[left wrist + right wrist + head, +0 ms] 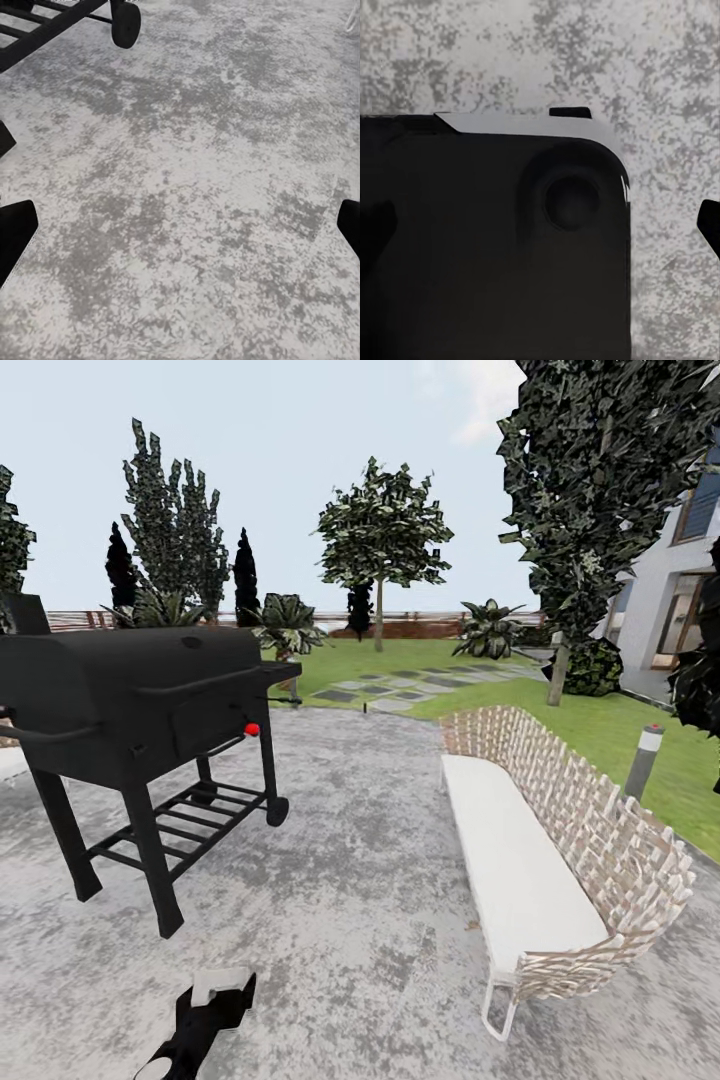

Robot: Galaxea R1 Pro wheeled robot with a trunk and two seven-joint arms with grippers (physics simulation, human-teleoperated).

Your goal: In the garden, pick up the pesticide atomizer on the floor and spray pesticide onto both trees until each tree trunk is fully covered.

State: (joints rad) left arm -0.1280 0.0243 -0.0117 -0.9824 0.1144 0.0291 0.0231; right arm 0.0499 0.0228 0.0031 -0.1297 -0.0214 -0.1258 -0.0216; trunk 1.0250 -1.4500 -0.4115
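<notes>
Crossing the stone patio, atomizer unseen
left gripper jaws apart, empty; right gripper's spread I cannot tell; grill at ten o'clock, bench at two o'clock could snag the base

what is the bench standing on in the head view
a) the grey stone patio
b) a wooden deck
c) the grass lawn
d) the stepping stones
a: the bench has its white seat and legs on the mottled grey patio, with the lawn beginning behind its woven back.
</notes>
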